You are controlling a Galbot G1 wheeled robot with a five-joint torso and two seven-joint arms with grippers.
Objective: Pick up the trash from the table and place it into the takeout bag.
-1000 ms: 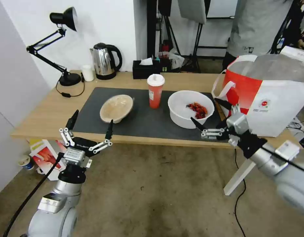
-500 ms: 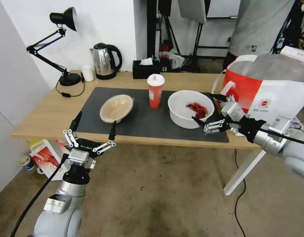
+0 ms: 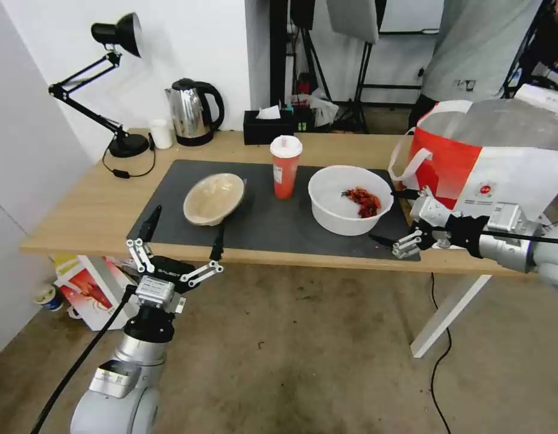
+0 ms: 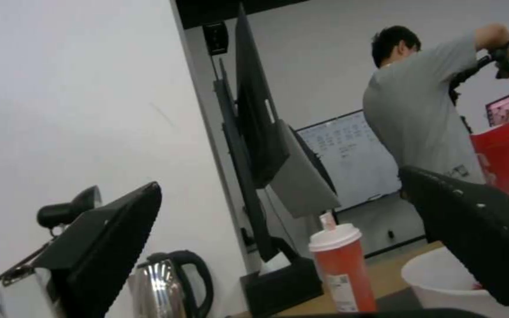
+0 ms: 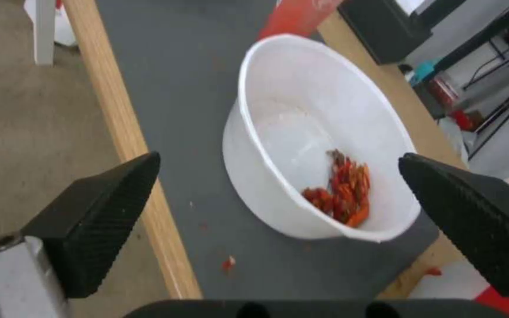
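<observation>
The white bowl with red scraps sits on the dark mat of the bench, with the red cup and the beige bowl to its left. The right tool hovers just beside the white bowl's right side, fingers spread wide and holding nothing; the lower tip seems well above the mat. The takeout bag stands behind it. The left tool, also wide open, hangs at the bench's front edge near the beige bowl.
</observation>
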